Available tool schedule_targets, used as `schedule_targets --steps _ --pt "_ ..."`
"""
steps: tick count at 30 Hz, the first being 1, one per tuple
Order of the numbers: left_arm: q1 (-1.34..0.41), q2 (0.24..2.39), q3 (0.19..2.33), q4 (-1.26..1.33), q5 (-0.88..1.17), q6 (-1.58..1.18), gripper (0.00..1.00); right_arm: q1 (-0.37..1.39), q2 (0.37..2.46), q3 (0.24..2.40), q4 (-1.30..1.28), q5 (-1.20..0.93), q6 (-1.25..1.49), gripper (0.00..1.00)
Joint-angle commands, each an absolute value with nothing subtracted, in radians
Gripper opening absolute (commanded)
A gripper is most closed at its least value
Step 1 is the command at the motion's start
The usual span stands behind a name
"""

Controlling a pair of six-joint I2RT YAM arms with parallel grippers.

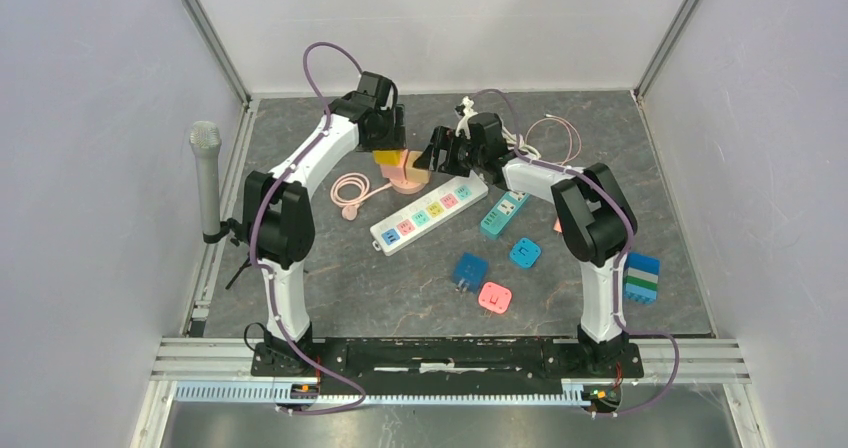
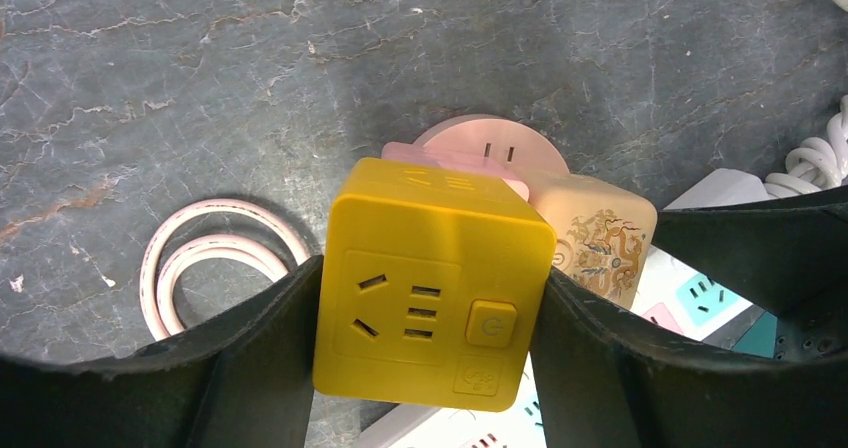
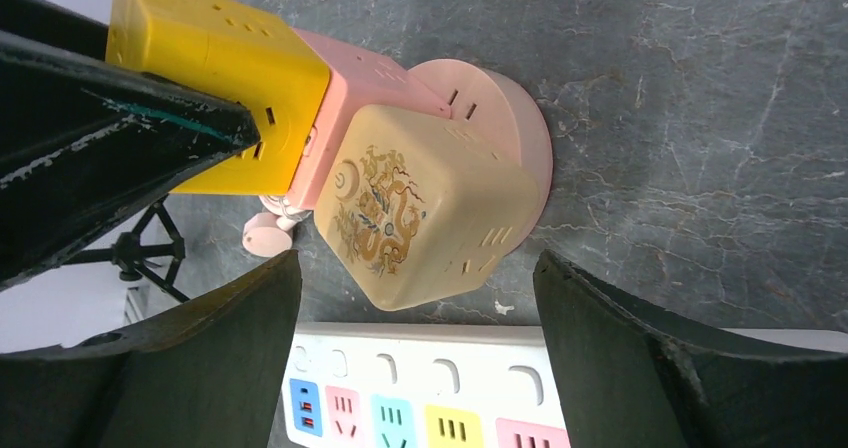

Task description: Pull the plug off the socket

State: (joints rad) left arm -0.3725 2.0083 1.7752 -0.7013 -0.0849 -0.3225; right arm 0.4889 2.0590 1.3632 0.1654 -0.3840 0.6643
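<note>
A yellow cube plug (image 2: 430,288) sits against a pink cube adapter (image 3: 350,108), which stands on a round pink socket base (image 3: 510,118). A beige dragon-printed cube (image 3: 420,208) sits tilted on the same base. My left gripper (image 2: 430,298) is shut on the yellow cube, one finger on each side; in the top view it (image 1: 385,151) is just above the base (image 1: 405,175). My right gripper (image 3: 415,298) is open and empty, its fingers either side of the beige cube and a little short of it; in the top view it (image 1: 437,155) is right of the base.
A white power strip (image 1: 430,211) with coloured outlets lies just in front of the base. A coiled pink cable (image 1: 350,188) lies to the left. A teal strip (image 1: 503,213), loose blue (image 1: 469,271) and pink (image 1: 495,297) cubes lie nearer. A microphone (image 1: 206,178) stands at left.
</note>
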Motion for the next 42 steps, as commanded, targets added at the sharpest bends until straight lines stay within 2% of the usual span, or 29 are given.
schedule_targets --steps 1,8,14,18,21,25,28,30,32,37,42 --pt "-0.374 1.977 1.76 -0.696 -0.024 -0.344 0.64 0.489 2.068 1.404 0.241 -0.384 0.741 0.9" --pt "-0.378 1.96 1.761 -0.716 0.057 -0.387 0.7 0.491 2.097 1.446 0.246 -0.373 0.712 0.95" --pt "-0.38 1.958 1.764 -0.729 0.003 -0.365 0.84 0.499 2.116 1.463 0.192 -0.316 0.697 0.98" --pt "-0.38 1.97 1.795 -0.749 -0.039 -0.353 0.85 0.514 2.142 1.498 0.19 -0.302 0.682 0.98" --pt "-0.38 1.97 1.799 -0.749 -0.033 -0.361 0.81 0.52 2.165 1.522 0.18 -0.304 0.676 0.98" --pt "-0.379 1.973 1.798 -0.749 -0.019 -0.365 0.66 0.522 2.172 1.508 0.2 -0.3 0.675 0.97" --pt "-0.38 1.973 1.797 -0.749 -0.01 -0.365 0.53 0.521 2.183 1.493 0.213 -0.305 0.673 0.88" --pt "-0.38 1.974 1.798 -0.749 -0.006 -0.367 0.5 0.522 2.189 1.476 0.209 -0.308 0.665 0.81" --pt "-0.38 1.975 1.802 -0.75 -0.005 -0.363 0.45 0.522 2.188 1.455 0.196 -0.305 0.627 0.81" --pt "-0.388 1.987 1.854 -0.797 0.004 -0.349 0.42 0.531 2.158 1.358 0.191 -0.276 0.543 0.9" --pt "-0.394 1.994 1.899 -0.84 -0.021 -0.348 0.39 0.532 2.163 1.368 0.163 -0.259 0.542 0.91"
